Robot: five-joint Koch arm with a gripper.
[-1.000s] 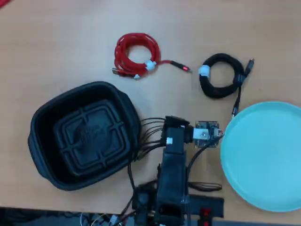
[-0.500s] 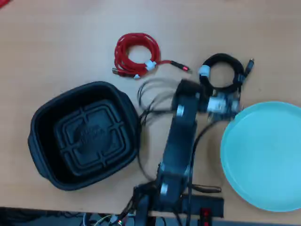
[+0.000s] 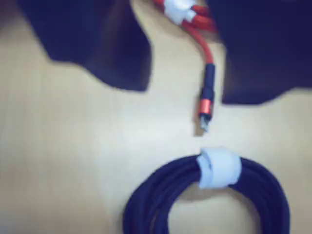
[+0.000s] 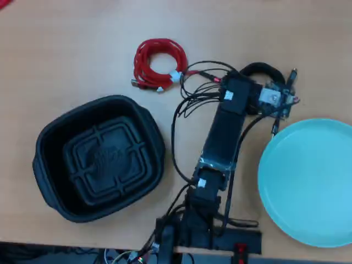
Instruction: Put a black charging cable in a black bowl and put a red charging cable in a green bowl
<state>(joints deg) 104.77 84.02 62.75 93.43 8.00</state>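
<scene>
Two dark jaws of the gripper (image 3: pixel 183 92) are seen spread apart above the black charging cable (image 3: pixel 209 195), which lies on the table (image 4: pixel 66 49) between the red cable (image 4: pixel 159 63) and the green bowl (image 4: pixel 308 181), well apart from the black bowl (image 4: pixel 99 157).

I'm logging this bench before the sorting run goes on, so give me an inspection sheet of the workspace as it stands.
Surface: wooden table, bare apart from the items below.
Job's things: black cable coiled with a white tie, on the table, partly hidden under the arm in the overhead view; red cable coiled on the table; black bowl and green bowl both empty.
Clutter: a bit of something red at the table's far left corner.
Pincer: pincer open above the table, holding nothing; the red cable's plug lies between its jaws, the black coil just beyond.
Cables: robot wires loop loosely beside the arm.
Surroundings: arm base at the table's near edge; loose coloured wires and dark gear below that edge.
</scene>
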